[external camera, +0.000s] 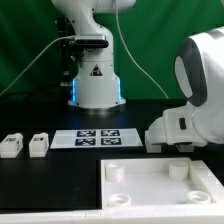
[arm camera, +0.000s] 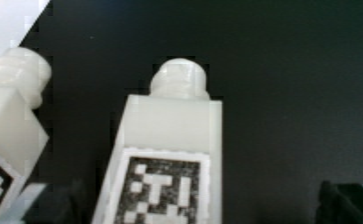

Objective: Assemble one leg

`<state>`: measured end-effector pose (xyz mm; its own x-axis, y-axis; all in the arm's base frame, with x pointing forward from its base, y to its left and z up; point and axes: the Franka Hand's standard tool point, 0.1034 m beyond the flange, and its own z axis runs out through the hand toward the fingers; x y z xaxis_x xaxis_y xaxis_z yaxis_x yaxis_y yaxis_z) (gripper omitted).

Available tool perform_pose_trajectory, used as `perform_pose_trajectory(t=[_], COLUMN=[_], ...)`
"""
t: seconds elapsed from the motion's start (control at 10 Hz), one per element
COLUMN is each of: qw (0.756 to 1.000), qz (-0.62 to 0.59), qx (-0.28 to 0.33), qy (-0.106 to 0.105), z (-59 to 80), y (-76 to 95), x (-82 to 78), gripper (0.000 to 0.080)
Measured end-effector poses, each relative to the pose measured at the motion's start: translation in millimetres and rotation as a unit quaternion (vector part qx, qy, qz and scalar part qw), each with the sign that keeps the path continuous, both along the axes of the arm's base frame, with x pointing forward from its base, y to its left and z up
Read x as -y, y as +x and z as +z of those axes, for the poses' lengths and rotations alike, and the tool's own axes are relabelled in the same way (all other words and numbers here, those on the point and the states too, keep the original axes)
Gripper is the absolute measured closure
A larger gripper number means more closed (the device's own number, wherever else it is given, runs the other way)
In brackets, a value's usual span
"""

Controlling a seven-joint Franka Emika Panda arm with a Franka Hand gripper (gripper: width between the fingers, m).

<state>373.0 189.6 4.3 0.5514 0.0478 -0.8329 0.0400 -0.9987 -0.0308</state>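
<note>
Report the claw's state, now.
Claw: open, its tips either side of a white leg, not gripping it.

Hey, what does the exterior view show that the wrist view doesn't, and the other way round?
Only the exterior view shows the arm's base, the marker board, the large white square piece with round sockets, and two small legs at that view's left. Only the wrist view shows a leg close up, with its rounded peg and tag, another leg beside it. Both show the black table and white tagged legs; whether the same ones, I cannot tell.
</note>
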Motion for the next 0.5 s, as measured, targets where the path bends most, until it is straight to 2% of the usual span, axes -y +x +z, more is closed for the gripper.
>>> perform_pose_trajectory(t=[0.2, 0.3, 0.4, 0.5], qw=[1.0, 1.0, 1.0, 1.0], qz=[0.0, 0.0, 0.0, 0.0], qx=[0.0, 0.0, 0.0, 0.0], qy=[0.0, 0.0, 0.0, 0.0], z=[0.0, 0.0, 0.0, 0.0], y=[0.0, 0.0, 0.0, 0.0], x=[0.1, 0.1, 0.1, 0.1], gripper=[0.0402, 0.0402, 0.0506, 0.0506])
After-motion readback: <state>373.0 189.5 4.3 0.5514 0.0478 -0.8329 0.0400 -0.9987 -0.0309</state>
